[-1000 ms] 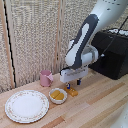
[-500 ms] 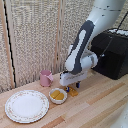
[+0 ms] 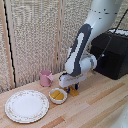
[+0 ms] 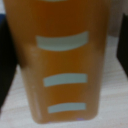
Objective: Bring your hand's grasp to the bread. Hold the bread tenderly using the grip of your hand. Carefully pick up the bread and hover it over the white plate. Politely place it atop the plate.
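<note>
The bread (image 4: 62,60) is an orange-brown loaf with pale stripes. It fills the wrist view and lies on the light wood table. In the exterior view it shows as a small orange piece (image 3: 74,92) just under the hand, next to the small bowl. My gripper (image 3: 71,89) is low over it, with a dark finger at each side edge of the wrist view (image 4: 6,65). The jaws stand wide apart, astride the loaf. The white plate (image 3: 26,105) with a faint floral rim lies on the table toward the exterior view's left, with nothing on it.
A small white bowl (image 3: 58,95) with yellow rounded pieces sits between the plate and the gripper. A pink cup (image 3: 46,77) stands behind it. A black box (image 3: 113,54) stands at the exterior view's right. A woven screen backs the table.
The gripper has come down toward the table and now sits low around the bread. The plate, bowl and cup have not moved.
</note>
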